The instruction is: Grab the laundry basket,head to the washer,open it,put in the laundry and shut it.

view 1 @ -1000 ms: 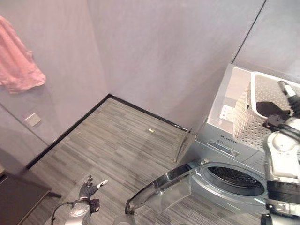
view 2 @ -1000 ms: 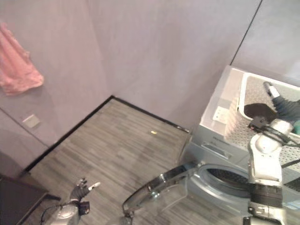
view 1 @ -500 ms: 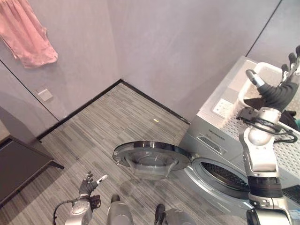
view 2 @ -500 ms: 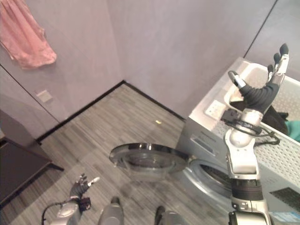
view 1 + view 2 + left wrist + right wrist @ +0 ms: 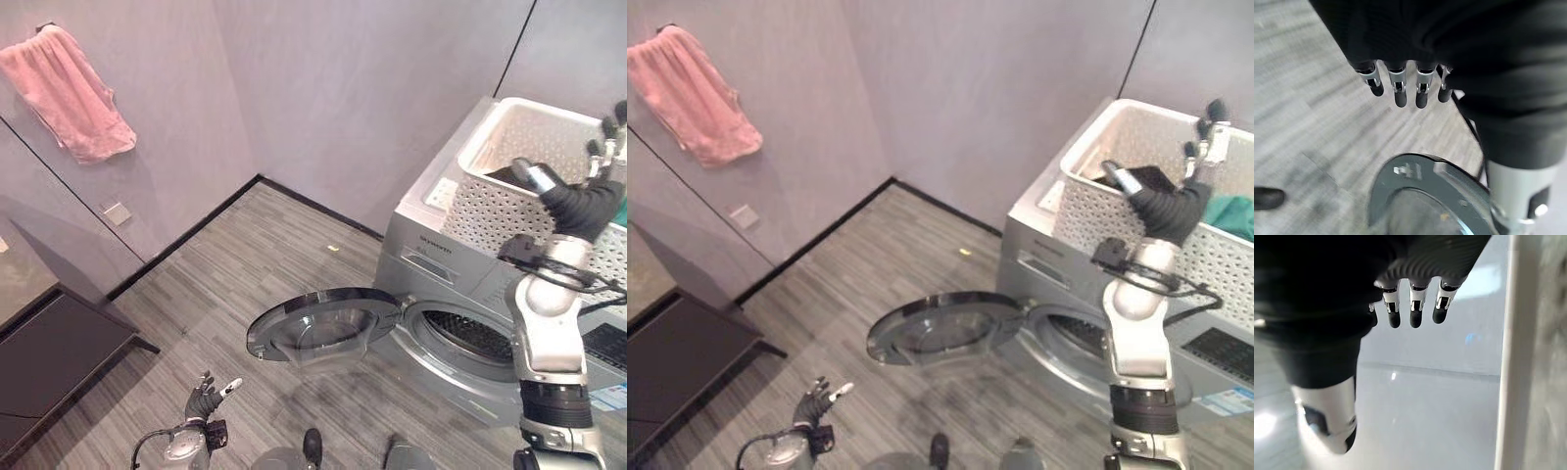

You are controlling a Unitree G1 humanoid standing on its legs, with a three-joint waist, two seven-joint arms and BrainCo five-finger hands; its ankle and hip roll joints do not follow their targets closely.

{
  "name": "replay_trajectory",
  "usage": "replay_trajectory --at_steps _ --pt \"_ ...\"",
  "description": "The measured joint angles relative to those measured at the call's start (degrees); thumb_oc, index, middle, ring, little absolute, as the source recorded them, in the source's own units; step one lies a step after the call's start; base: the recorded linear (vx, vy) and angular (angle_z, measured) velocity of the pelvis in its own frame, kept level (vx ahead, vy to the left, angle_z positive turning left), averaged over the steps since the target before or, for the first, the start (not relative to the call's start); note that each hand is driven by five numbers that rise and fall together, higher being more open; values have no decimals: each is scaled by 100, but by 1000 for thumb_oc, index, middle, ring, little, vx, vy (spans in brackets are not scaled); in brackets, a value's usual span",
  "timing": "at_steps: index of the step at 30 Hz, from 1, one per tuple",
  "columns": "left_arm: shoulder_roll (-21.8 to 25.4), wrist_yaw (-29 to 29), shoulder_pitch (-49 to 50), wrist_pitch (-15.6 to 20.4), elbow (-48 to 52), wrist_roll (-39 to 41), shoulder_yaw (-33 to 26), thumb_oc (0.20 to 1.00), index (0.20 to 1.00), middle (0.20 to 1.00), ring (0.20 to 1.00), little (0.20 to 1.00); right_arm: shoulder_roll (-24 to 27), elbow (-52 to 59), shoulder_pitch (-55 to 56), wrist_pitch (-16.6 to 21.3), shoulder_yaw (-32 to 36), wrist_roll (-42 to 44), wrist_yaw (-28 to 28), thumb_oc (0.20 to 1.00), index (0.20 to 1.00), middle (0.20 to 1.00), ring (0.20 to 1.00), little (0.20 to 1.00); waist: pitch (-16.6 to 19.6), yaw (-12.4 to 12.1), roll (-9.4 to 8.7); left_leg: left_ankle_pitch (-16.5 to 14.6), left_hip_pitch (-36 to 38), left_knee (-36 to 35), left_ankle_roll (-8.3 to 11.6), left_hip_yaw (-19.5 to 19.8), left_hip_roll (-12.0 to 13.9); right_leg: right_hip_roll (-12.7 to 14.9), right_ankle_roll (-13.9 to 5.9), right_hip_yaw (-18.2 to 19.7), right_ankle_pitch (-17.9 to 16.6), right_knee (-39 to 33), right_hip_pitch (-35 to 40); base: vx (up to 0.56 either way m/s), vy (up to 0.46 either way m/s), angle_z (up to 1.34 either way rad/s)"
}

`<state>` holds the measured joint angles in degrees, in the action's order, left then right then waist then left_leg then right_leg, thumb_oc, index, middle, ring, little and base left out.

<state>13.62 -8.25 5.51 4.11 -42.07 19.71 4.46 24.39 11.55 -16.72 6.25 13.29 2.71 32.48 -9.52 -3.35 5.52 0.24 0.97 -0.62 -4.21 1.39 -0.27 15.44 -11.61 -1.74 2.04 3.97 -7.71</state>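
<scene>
— What's different from a moment ago?

— The right hand (image 5: 1181, 201) has shifted a little at about the same height and now hangs above the basket's near rim, fingers spread wide and straight, holding nothing. The whole picture has shifted as well, but that is the head camera turning, not the room.

— Where's the laundry?

— Still in the basket, which sits on top of the washer (image 5: 431, 250). A dark garment (image 5: 1146, 179) lies at the near end and a teal piece (image 5: 1232, 212) further along. Nothing has gone into the drum yet.

— Why is the basket up there?

— Likely so both arms are free, and the clothes stay within reach right above the opening. The round door (image 5: 318, 328) is swung fully out and lies almost flat, leaving the drum mouth clear.

— And the left hand (image 5: 206, 399)?

— Hanging at the robot's side, well apart from the door, fingers loose and empty. It seems idle.

— So what's next?

— I'd judge the open right hand is about to move away from the garments, taking nothing.
</scene>
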Motion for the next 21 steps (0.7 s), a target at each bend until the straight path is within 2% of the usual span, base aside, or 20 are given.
replay_trajectory --at_steps 2,3,4,5,6,7,8,9,10,11,13,14,15,17,18,19,20,21 --pt "10 0 -36 -2 -130 -4 -114 1000 1000 1000 1000 1000 198 -7 -103 4 100 105 102 1000 1000 1000 1000 1000 -2 82 -155 -62 54 18 157 149 90 190 -97 -28 -454 -962 124 177 -287 33" --pt "82 -1 -50 -3 -191 -5 -145 1000 1000 1000 1000 1000 300 -190 -198 7 144 112 181 1000 1000 1000 1000 1000 4 121 -398 -145 246 13 399 280 159 238 -76 -62 -716 -951 207 196 -315 53" --pt "162 3 -31 -3 -189 -5 -144 1000 1000 1000 1000 1000 330 -295 -216 6 139 123 210 1000 1000 1000 1000 1000 51 112 -561 -185 349 1 502 313 182 216 -59 -68 -745 -947 292 218 -341 50" --pt "321 4 6 -3 -179 -5 -151 1000 1000 1000 1000 1000 329 -386 -209 9 65 204 206 1000 1000 1000 1000 1000 145 79 -853 -244 471 -51 702 383 201 152 -21 -100 -662 -898 449 223 -373 38" --pt "380 -2 28 -24 -209 -5 -158 1000 1000 1000 1000 1000 368 -483 -252 13 -53 275 193 1000 1000 1000 1000 1000 207 91 -943 -286 705 -191 910 463 424 3 -14 -187 -1137 -745 488 198 -454 32" --pt "330 9 86 -29 -187 -4 -142 1000 1000 1000 1000 1000 455 -613 -349 12 -152 344 169 1000 1000 1000 1000 1000 253 98 -822 -309 909 -311 1023 423 794 -300 59 -419 -1063 -419 452 198 -542 25" --pt "254 9 97 -18 -191 -2 -146 1000 1000 1000 1000 1000 746 -804 -511 26 -308 418 74 1000 1000 1000 1000 1000 332 93 -633 -345 700 181 1021 416 1381 -885 427 -692 -840 -132 447 147 -529 22" --pt "287 16 -36 -11 -163 7 -194 1000 1000 1000 1000 1000 940 -797 -589 34 -224 614 -52 1000 1000 1000 1000 1000 198 56 -917 -122 -322 2063 993 468 1427 -1062 741 -761 -660 -114 459 149 -380 0" --pt "290 29 -18 -14 -155 10 -171 1000 1000 1000 1000 1000 1025 -795 -823 50 -239 691 -102 1000 1000 1000 1000 1000 165 1 -1013 55 -880 3010 919 595 1361 -1124 840 -781 -649 -161 466 93 -161 -27" --pt "285 58 18 -23 -152 13 -163 1000 1000 1000 1000 1000 1122 -781 -1010 135 -268 779 -158 1000 1000 1000 1000 1000 154 -39 -1043 254 -1085 3173 816 567 1367 -1184 855 -822 -658 -281 506 109 -23 -38" --pt "317 62 62 -47 -5 24 -168 1000 1000 1000 1000 1000 1399 -628 -1012 260 -319 889 -234 1000 1000 1000 1000 1000 228 13 -1259 73 -1081 1989 835 192 1346 -1177 869 -896 -666 -642 603 59 25 -1" --pt "316 72 40 -46 65 24 -147 1000 1000 1000 1000 1000 1533 -587 -1093 282 -367 934 -301 1000 1000 1000 1000 1000 228 30 -1318 129 -915 1176 920 82 1267 -1158 872 -930 -667 -692 576 5 43 -15" --pt "295 98 41 -42 64 20 -116 1000 1000 1000 1000 1000 1604 -613 -1239 294 -469 992 -390 1000 1000 1000 1000 1000 177 -27 -1303 202 -784 573 1033 91 1244 -1179 878 -937 -670 -682 619 9 101 -11" --pt "195 108 -151 -48 -125 12 -60 1000 1000 1000 1000 1000 2142 -840 -1324 283 -662 1008 -425 1000 1000 1000 1000 1000 110 118 -1130 319 -809 49 1218 -90 1254 -1319 899 -996 -668 -836 781 63 104 1" --pt "244 112 -213 -52 -174 24 -117 1000 1000 1000 1000 1000 2145 -730 -1357 228 -750 1123 -663 1000 1000 1000 1000 1000 24 -9 -1114 312 -821 499 1220 -83 1125 -1292 907 -896 -669 -613 596 162 118 -47" --pt "258 109 -210 -57 -227 26 -150 1000 1000 1000 1000 1000 2072 -538 -1269 224 -820 1146 -788 1000 1000 1000 1000 1000 28 -2 -1106 225 -831 1002 1088 -120 1045 -1280 906 -839 -669 -647 615 279 194 -75" --pt "121 133 -146 -58 -229 36 -146 1000 1000 1000 1000 1000 2150 -71 -972 228 -804 1248 -996 1000 1000 1000 1000 1000 33 153 -793 -67 -522 1007 707 -227 1064 -1415 707 -835 -596 -667 735 189 111 -45" --pt "39 182 -163 -37 -105 34 -169 1000 1000 1000 1000 1000 2255 -4 -918 268 -654 1256 -1046 1000 1000 1000 1000 1000 -12 158 -598 -37 -321 699 1334 -237 1270 -1529 1009 -790 -570 -46 476 194 153 -9"
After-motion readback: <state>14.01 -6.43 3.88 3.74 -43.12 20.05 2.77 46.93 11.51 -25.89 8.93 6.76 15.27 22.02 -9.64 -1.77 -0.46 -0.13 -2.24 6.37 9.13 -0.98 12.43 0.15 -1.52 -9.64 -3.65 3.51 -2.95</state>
